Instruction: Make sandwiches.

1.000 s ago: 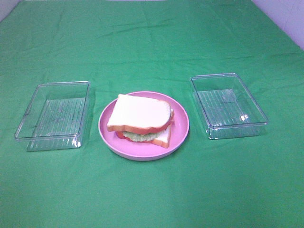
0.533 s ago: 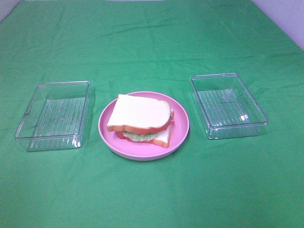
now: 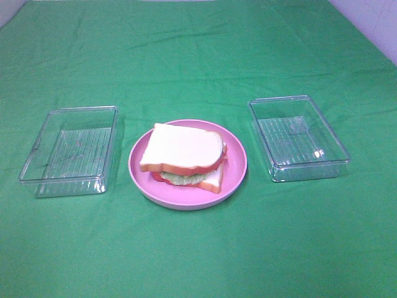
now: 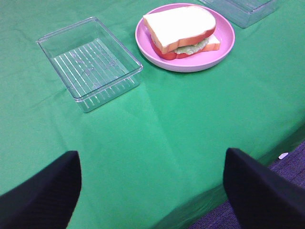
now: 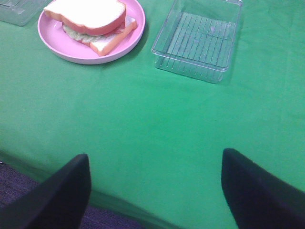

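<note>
A stacked sandwich rests on the round pink plate at the table's middle: white bread on top, red bacon and pale green lettuce showing between the slices. The sandwich also shows in the left wrist view, and the sandwich in the right wrist view. Neither arm appears in the high view. My left gripper hangs open over the near table edge, nothing between its black fingers. My right gripper is open too, empty, far from the plate.
A clear ribbed tray stands left of the plate and another clear tray right of it, both empty. Green cloth covers the table. The near edge of the table drops to dark floor.
</note>
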